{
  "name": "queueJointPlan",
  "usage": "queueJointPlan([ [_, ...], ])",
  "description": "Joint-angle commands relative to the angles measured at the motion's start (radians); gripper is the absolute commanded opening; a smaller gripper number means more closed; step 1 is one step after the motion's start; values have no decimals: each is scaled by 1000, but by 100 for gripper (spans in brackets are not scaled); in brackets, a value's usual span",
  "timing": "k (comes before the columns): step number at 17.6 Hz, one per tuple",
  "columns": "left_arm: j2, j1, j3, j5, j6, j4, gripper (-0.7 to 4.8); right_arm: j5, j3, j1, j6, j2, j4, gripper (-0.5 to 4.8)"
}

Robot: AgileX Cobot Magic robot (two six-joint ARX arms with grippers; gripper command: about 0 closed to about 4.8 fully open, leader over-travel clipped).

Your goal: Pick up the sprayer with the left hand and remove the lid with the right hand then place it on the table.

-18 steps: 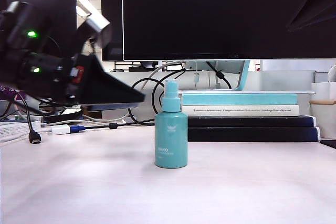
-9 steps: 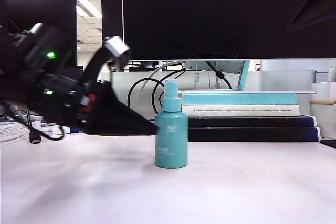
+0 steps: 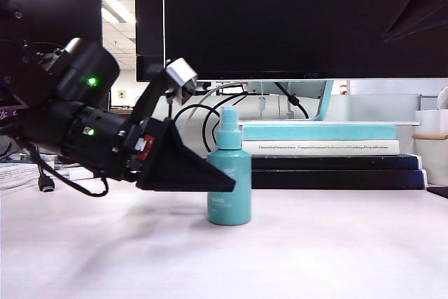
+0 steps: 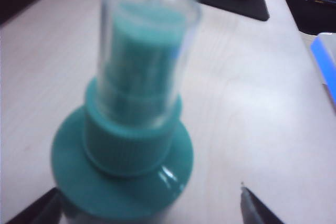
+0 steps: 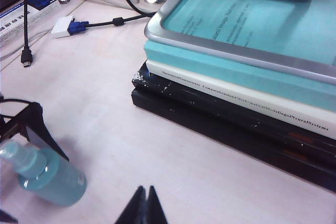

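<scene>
We're in step one, the left-hand grab. The sprayer (image 3: 229,187) stands upright on the desk (image 3: 315,250), just in front of the stacked books (image 3: 329,152) under the monitor (image 3: 301,19), clear lid (image 4: 149,51) seated over the nozzle. The left pincer (image 3: 210,180) sits low beside the bottle body, fingers spread wide; the left wrist view shows one fingertip (image 4: 252,205) on each side of the bottle shoulder with daylight between pads and plastic, so we read it as straddling, not gripping. Exterior view can't confirm contact at the tip. The right pincer (image 5: 144,208) hangs parked above the desk with its tips pressed together, holding nothing, well apart from the sprayer. Next move as we judge it: ease the left slightly further so the pads bracket the cylinder below the shoulder, then squeeze and lift straight up. The bottle is light and narrow-based, so an off-centre nudge could tip it. Lid pull by the right comes after, and that arm needs to spread its tips first.
</scene>
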Motion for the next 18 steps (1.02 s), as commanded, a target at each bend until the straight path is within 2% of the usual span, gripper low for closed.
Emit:
queueJointPlan([
  [1, 0, -16, 8, 3, -25, 40, 479, -2, 2, 0, -6, -3, 16, -5],
  [6, 3, -51, 13, -18, -36, 50, 479, -2, 1, 0, -7, -2, 18, -6],
  [9, 3, -66, 13, -19, -37, 59, 281, -2, 1, 0, -7, 2, 18, -6],
  [11, 3, -71, 13, -14, -66, 81, 185, -3, 1, 0, -6, 8, 18, -6],
  [14, 3, -72, 22, 64, -147, 95, 182, -73, 1, 2, -6, 10, 14, -6],
  [17, 2, -72, 52, 179, -293, 100, 181, -210, 1, 4, -5, 10, 14, -5],
  [18, 2, -77, 62, 201, -328, 106, 181, -211, 1, 6, 6, 10, 14, -3],
])
